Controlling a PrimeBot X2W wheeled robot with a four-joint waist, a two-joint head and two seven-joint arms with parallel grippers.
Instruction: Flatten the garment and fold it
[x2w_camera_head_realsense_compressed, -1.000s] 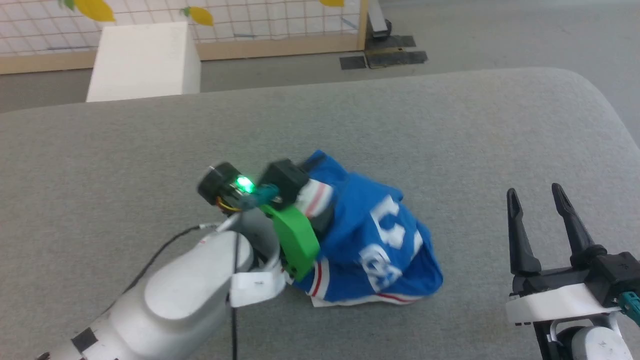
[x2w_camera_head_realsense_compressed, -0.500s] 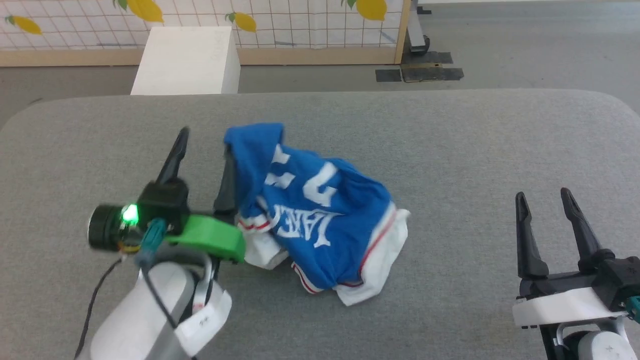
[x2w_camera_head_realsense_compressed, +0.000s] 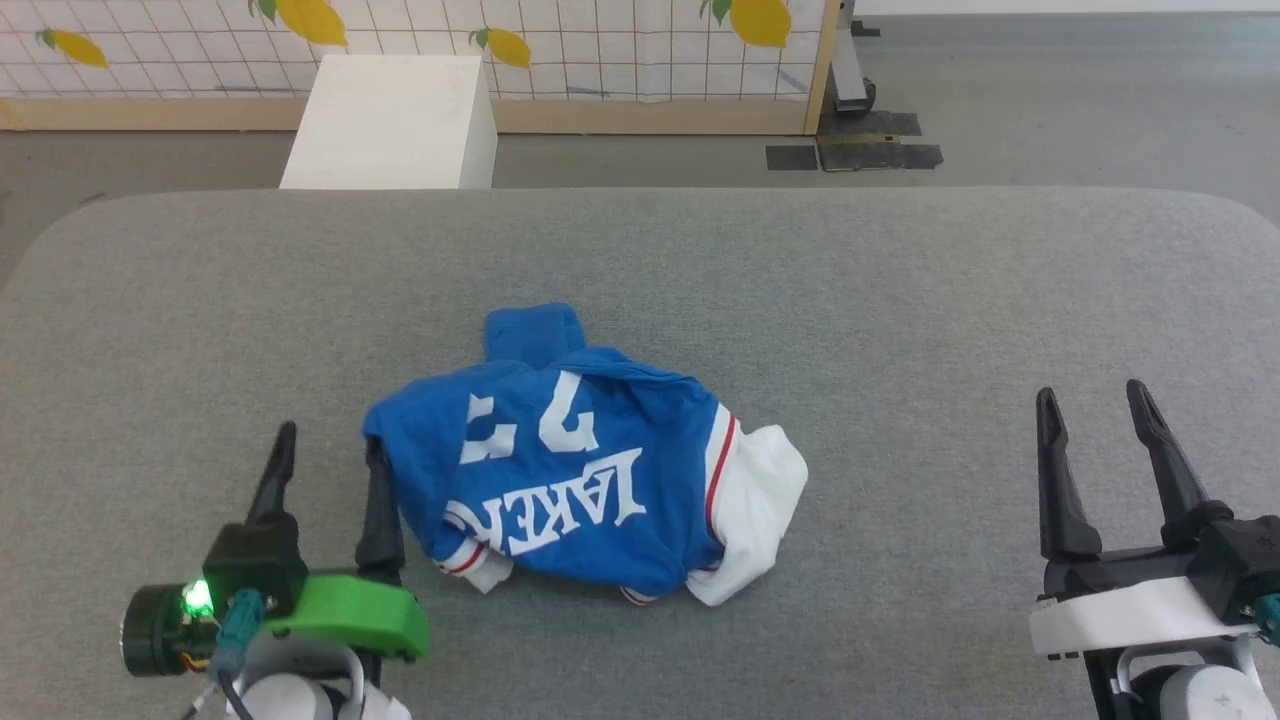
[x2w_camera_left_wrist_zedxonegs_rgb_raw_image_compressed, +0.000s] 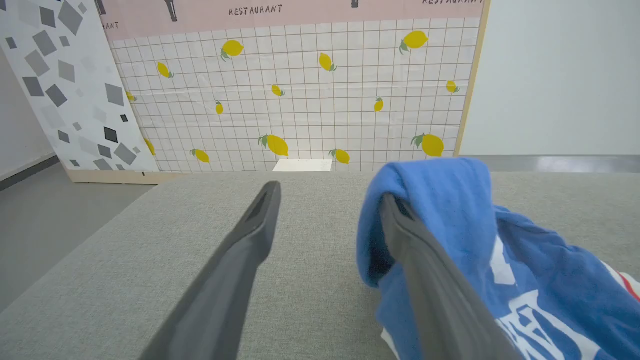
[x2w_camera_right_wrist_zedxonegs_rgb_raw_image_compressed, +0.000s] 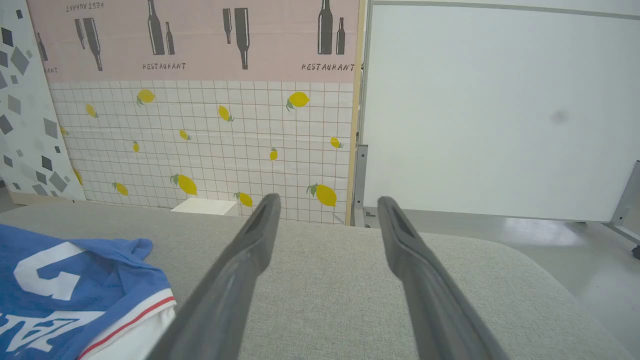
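Observation:
The garment lies crumpled in the middle of the grey table, blue side up with white lettering and a white, red-striped sleeve at its right. My left gripper stands open at its left edge. In the left wrist view a blue fold of the garment drapes over the tip of the right-hand finger of the left gripper; nothing is between the fingers. My right gripper stands open and empty at the near right, well apart from the cloth. The right wrist view shows the right gripper with the garment at lower left.
A white box stands on the floor beyond the table's far edge, before a lemon-patterned partition. Dark tape patches mark the floor at the back. Bare grey cloth surrounds the garment on all sides.
The head camera has swung, shifting the whole picture. My left arm has drawn back toward the near left, and the garment has gone from a bunched heap to a flatter, wider lie. The right gripper stays put.

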